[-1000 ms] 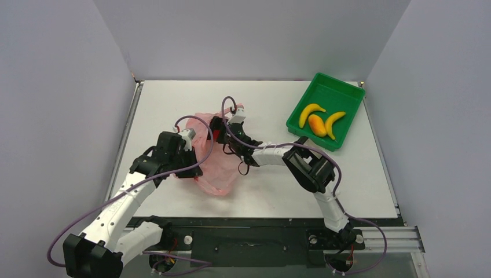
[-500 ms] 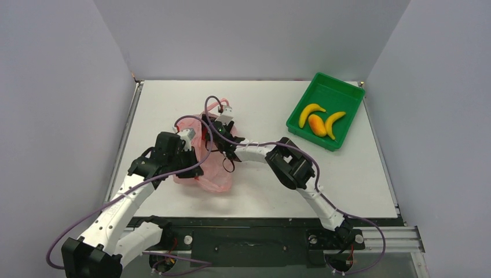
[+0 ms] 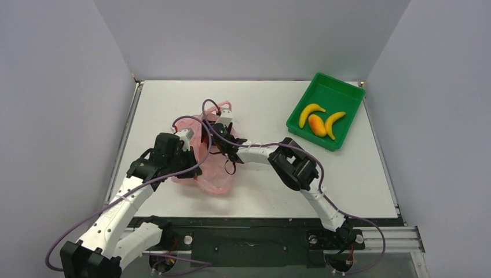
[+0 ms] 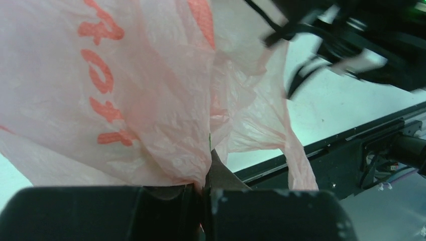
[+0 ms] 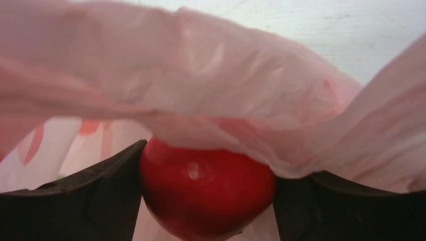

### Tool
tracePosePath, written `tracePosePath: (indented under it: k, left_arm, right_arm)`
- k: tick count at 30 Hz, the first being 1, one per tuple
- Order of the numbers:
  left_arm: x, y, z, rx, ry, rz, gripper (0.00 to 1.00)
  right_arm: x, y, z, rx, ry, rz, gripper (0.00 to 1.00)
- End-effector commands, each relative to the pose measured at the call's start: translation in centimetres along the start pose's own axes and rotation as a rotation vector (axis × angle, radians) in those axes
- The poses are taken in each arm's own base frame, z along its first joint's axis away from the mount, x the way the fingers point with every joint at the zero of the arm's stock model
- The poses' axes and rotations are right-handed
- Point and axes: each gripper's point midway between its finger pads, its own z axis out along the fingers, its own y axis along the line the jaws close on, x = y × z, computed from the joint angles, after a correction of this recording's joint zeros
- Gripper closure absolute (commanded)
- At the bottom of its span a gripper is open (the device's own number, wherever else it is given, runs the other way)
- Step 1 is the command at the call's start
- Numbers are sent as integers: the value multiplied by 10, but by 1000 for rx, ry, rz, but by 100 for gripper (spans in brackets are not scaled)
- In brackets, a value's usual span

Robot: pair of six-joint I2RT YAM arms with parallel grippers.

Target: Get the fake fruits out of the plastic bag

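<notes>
The pink plastic bag (image 3: 213,176) lies crumpled left of centre on the table. My left gripper (image 3: 195,142) is shut on a fold of the bag (image 4: 150,100), pinched between its pads (image 4: 207,201). My right gripper (image 3: 217,134) reaches into the bag's mouth. In the right wrist view its two fingers (image 5: 100,196) press on both sides of a glossy red round fruit (image 5: 208,193), with bag film (image 5: 226,95) draped over the top. Two yellow bananas (image 3: 311,112) (image 3: 334,123) and the orange-yellow mango piece (image 3: 317,125) lie in the green tray (image 3: 341,95).
The green tray stands at the back right corner of the table. Grey walls close in the table on three sides. My right arm's black links and purple cable (image 4: 361,45) cross above the bag. The black front rail (image 4: 382,140) runs along the near edge.
My right gripper has moved left and further into the bag's mouth. The bag and my left gripper have stayed in about the same place. The tray and its fruits have not moved.
</notes>
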Motion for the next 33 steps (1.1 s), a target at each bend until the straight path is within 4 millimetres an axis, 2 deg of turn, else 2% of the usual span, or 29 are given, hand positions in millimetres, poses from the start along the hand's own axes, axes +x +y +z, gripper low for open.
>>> tracePosePath:
  k: [1, 2, 3, 4, 5, 6, 7, 8, 9, 10, 11, 12, 16, 19, 20, 21, 22, 23, 24, 25, 29, 31, 32, 33]
  left_arm:
    - [-25, 6, 2, -55, -82, -13, 100]
    - [-28, 10, 5, -77, -80, -15, 100]
    - [-35, 11, 6, -84, -97, -18, 100]
    - [-37, 15, 10, -101, -91, -17, 100]
    - [-45, 16, 11, -106, -107, -20, 100]
    - [-47, 20, 17, -118, -91, -19, 100]
    - [-53, 23, 21, -128, -93, -22, 100]
    - [-58, 26, 23, -135, -96, -26, 100]
    - [-64, 28, 26, -142, -95, -21, 100]
    - [-69, 34, 27, -164, -105, -27, 100]
    - [-75, 37, 28, -178, -111, -24, 100]
    - [-84, 43, 26, -199, -135, -30, 100]
    - [-101, 64, 26, -270, -169, -21, 100]
    - [-102, 77, 28, -289, -180, -12, 100]
    - [-99, 82, 31, -292, -183, -14, 100]
    - [-99, 83, 31, -290, -192, -9, 100]
    - [-96, 87, 34, -290, -196, -9, 100]
    - [-94, 86, 35, -281, -199, -4, 100]
    - [-92, 88, 37, -280, -194, -4, 100]
    - [-90, 88, 37, -274, -187, 0, 100]
    - [-89, 89, 37, -277, -183, 17, 100]
    - [-89, 86, 36, -262, -179, 30, 100]
    - [-89, 85, 36, -257, -176, 36, 100]
    - [-88, 84, 36, -253, -174, 37, 100]
  right_arm:
    - [-64, 38, -53, -170, -49, 2, 83]
    - [-79, 43, -65, -199, -62, 10, 87]
    - [-65, 35, -71, -215, -12, 1, 90]
    - [-79, 38, -81, -243, -20, 16, 94]
    - [-64, 34, -88, -277, 40, 9, 96]
    - [-75, 37, -97, -306, 35, 20, 99]
    - [-64, 32, -104, -330, 84, 15, 100]
    - [-72, 30, -110, -341, 82, 21, 100]
    - [-63, 23, -116, -352, 120, 19, 100]
    - [-72, 20, -123, -364, 112, 28, 100]
    - [-62, 10, -128, -360, 143, 28, 100]
    - [-74, 7, -135, -368, 127, 29, 100]
    - [-87, -25, -160, -335, 119, -13, 100]
    - [-111, -60, -179, -268, 63, -47, 100]
    - [-109, -75, -182, -229, 64, -50, 100]
    - [-129, -85, -190, -206, 18, -49, 100]
    - [-131, -99, -193, -165, 4, -50, 100]
    - [-149, -109, -201, -142, -46, -47, 100]
    - [-154, -124, -204, -88, -72, -43, 100]
    - [-170, -137, -211, -44, -118, -39, 100]
    - [-209, -214, -231, 286, -263, 22, 100]
    - [-227, -245, -239, 399, -318, 58, 100]
    - [-235, -254, -241, 433, -340, 68, 100]
    - [-238, -271, -242, 482, -340, 79, 100]
